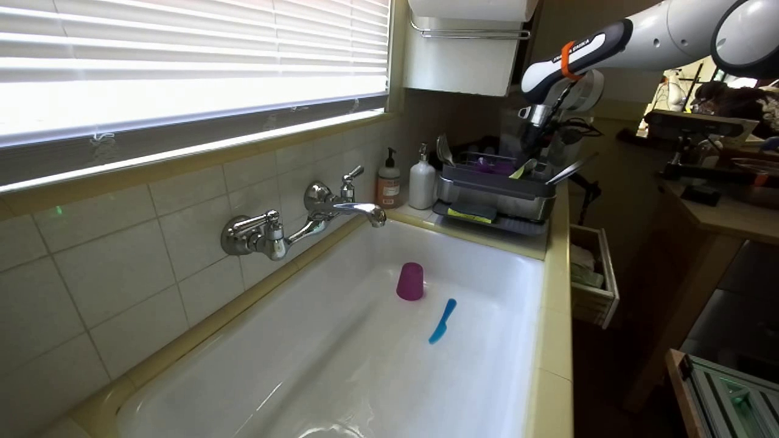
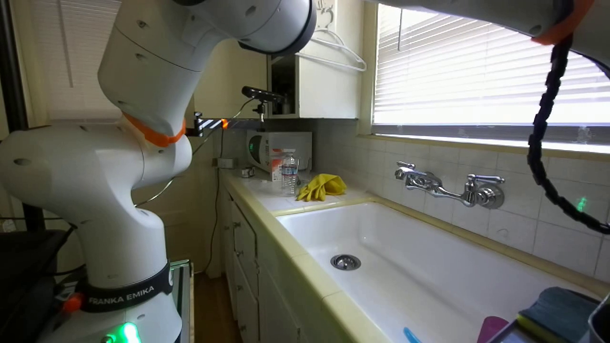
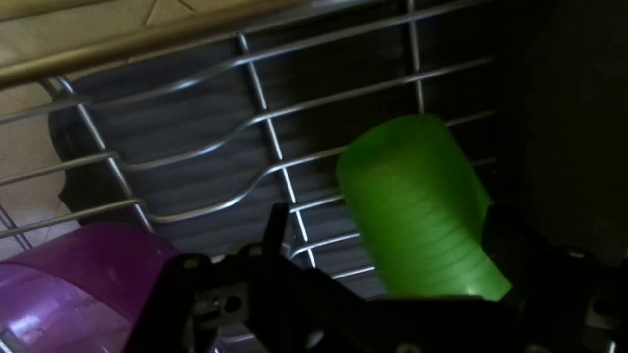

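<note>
- The white arm (image 1: 675, 41) reaches in high over the dish rack (image 1: 487, 181), its forearm sloping down toward it and bending sharply at the wrist.
- Below that bend the gripper (image 3: 385, 212) hangs nose-down at the rack's top, a dark shape hard to pick out from here.
- Its jaws stand spread wide, straddling the green cup (image 3: 422, 211) rather than clamping it.
- That cup sits inside the rack, over the wires; a gap shows between it and one finger (image 3: 275, 228), and I can't tell whether the opposite finger touches it.
- A purple cup (image 3: 88, 279) is in the rack too, outside the fingers' spread.
- Beside the rack stands a white pump bottle (image 1: 422, 187); a sponge (image 1: 471, 215) lies at the rack's foot.
- Lower than the rack, in the sink (image 1: 365, 365), are a magenta cup (image 1: 411, 281) and, farther from the rack, a blue knife (image 1: 443, 321).
</note>
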